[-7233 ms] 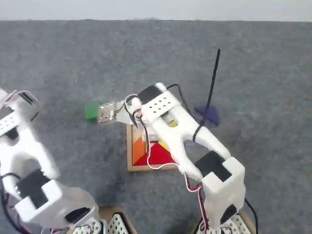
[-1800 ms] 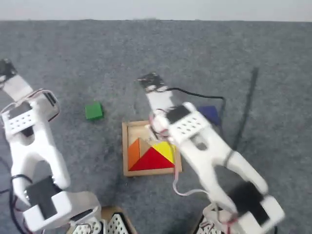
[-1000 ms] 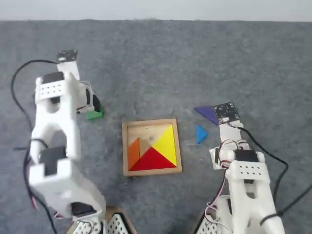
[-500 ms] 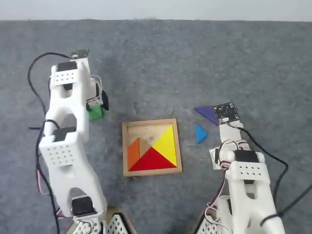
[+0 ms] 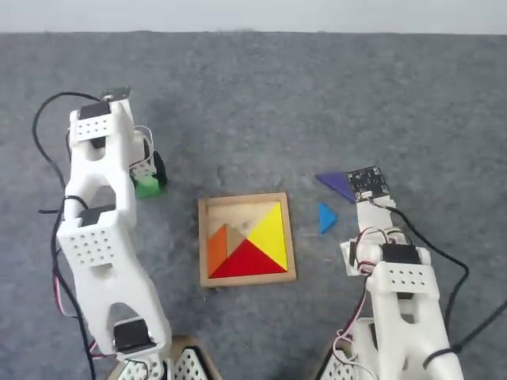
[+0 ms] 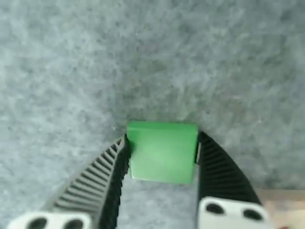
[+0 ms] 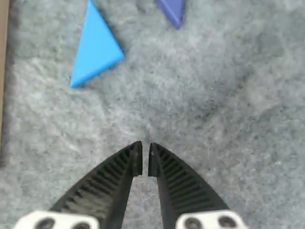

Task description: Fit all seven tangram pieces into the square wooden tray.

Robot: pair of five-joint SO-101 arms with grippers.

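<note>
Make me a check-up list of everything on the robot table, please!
Surface: grey carpet.
Job's things: wooden tray holds orange piece, red piece and yellow piece; blue triangle and purple piece lie outside it; green square is out on the other side.
Clutter: nothing seen.
Grippers: left gripper closing on the green square; right gripper shut, empty.
Cables: black cable loops by each arm.
Surroundings: pale strip beyond the carpet.

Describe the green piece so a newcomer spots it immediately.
Start at the square wooden tray mid-table. On its left, opposite the blue triangle and purple piece, is the left gripper. Between its fingers sits the green square, the only green piece.
</note>
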